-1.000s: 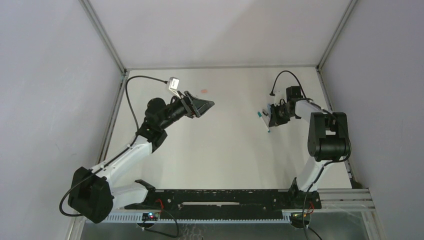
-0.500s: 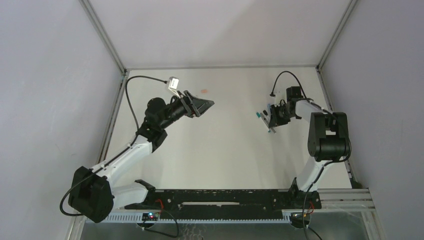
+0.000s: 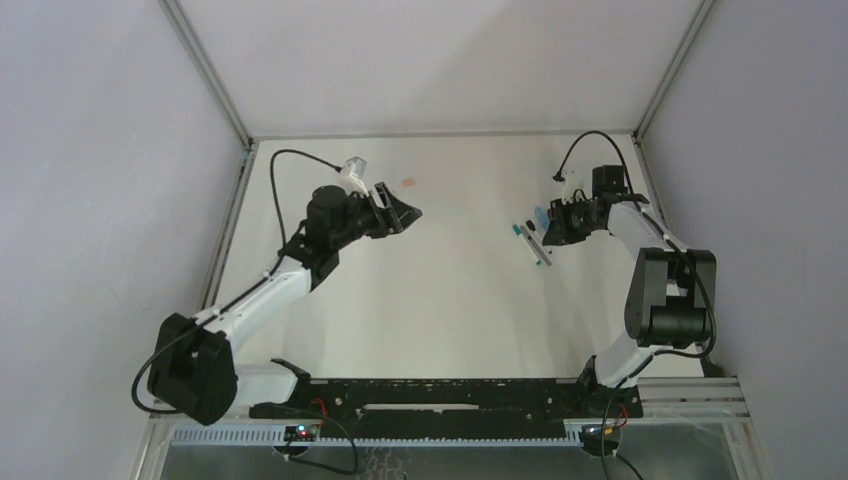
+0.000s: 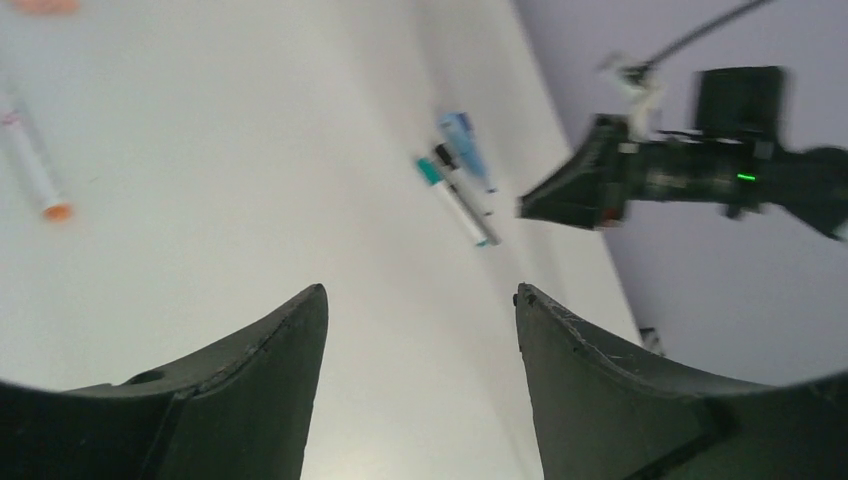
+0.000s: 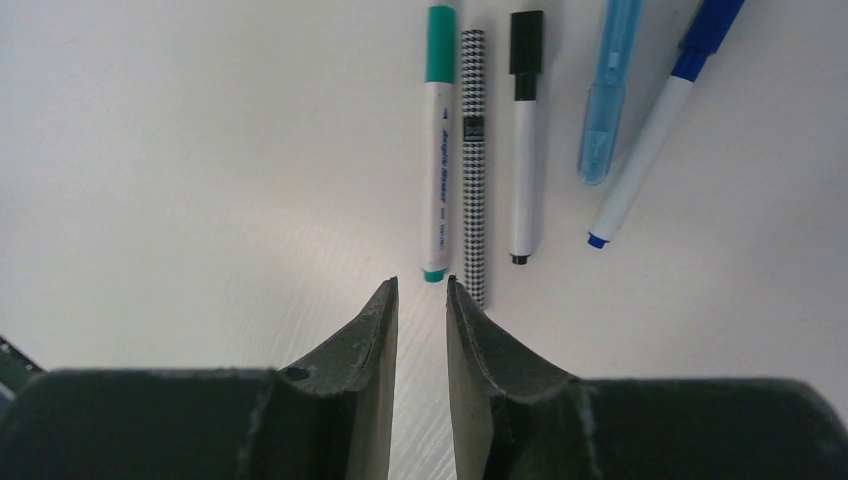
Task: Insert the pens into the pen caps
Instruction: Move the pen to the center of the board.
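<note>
1. Pens [image 3: 540,252] lie in a loose row at the far right of the table. Side by side are a teal-capped pen [image 5: 436,150], a houndstooth pen [image 5: 475,165] just beside it, a black-capped pen [image 5: 523,140], a light-blue pen [image 5: 607,95] and a blue-capped pen [image 5: 655,125], whose top is cut off by the frame edge.
2. An orange-tipped pen [image 4: 30,160] lies well apart on the left. A salmon cap [image 3: 410,182] sits farther back.
3. The right gripper [image 5: 420,285] hangs low at the row's near end, jaws slightly apart with nothing between them.
4. The left gripper [image 4: 420,290] hovers just left of the table's middle, jaws wide apart and empty.
5. From above the pens are too small to tell apart, and I cannot make out the orange-tipped one there. The left wrist view is blurred.
6. The white table [image 3: 440,300] stands between pale grey walls [image 3: 100,150] with metal corner posts [image 3: 205,70].
</note>
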You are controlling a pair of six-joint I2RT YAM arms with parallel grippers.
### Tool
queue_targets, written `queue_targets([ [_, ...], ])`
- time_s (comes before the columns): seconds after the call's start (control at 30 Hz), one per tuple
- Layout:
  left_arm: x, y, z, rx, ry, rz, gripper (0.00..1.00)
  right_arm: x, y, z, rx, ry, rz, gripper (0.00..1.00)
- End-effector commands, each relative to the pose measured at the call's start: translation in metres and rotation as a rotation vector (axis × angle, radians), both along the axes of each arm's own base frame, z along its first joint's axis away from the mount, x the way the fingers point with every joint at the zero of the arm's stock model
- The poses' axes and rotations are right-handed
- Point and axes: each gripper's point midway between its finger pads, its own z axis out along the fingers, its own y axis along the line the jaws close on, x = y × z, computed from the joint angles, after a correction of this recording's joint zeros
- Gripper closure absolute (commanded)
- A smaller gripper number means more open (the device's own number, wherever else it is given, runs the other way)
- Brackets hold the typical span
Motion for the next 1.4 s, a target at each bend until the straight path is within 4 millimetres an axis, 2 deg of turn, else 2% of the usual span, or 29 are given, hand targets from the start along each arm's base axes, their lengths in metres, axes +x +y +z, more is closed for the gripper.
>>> queue_targets([
  [0.0,0.028,0.028,-0.026,0.184,0.099,0.142,0.28,0.001,0.006,0.04,0.07,-0.1,0.059,0.7],
  [0.17,0.057,0.059,-0.073,0.385,0.27,0.29,0.33,-0.003,0.01,0.053,0.114,-0.123,0.079,0.7],
  [0.23,0.07,0.067,-0.087,0.463,0.325,0.315,0.38,-0.004,0.011,0.056,0.122,-0.13,0.084,0.7],
  [0.33,0.088,0.073,-0.115,0.566,0.426,0.315,0.46,-0.006,0.012,0.059,0.135,-0.136,0.086,0.7],
  [0.47,0.111,0.072,-0.135,0.646,0.504,0.283,0.53,-0.006,0.012,0.061,0.146,-0.141,0.087,0.7],
  [0.53,0.125,0.068,-0.138,0.656,0.511,0.265,0.55,-0.007,0.012,0.062,0.149,-0.141,0.087,0.7],
  [0.6,0.131,0.067,-0.148,0.677,0.531,0.254,0.55,-0.007,0.012,0.062,0.153,-0.14,0.086,0.7],
  [0.77,0.146,0.067,-0.158,0.718,0.541,0.254,0.56,-0.006,0.011,0.061,0.163,-0.137,0.085,0.7],
  [1.0,0.153,0.058,-0.178,0.713,0.593,0.212,0.62,-0.007,0.014,0.061,0.179,-0.135,0.093,0.7],
  [1.37,0.153,0.06,-0.197,0.741,0.647,0.218,0.7,-0.007,0.017,0.062,0.2,-0.135,0.101,0.7],
])
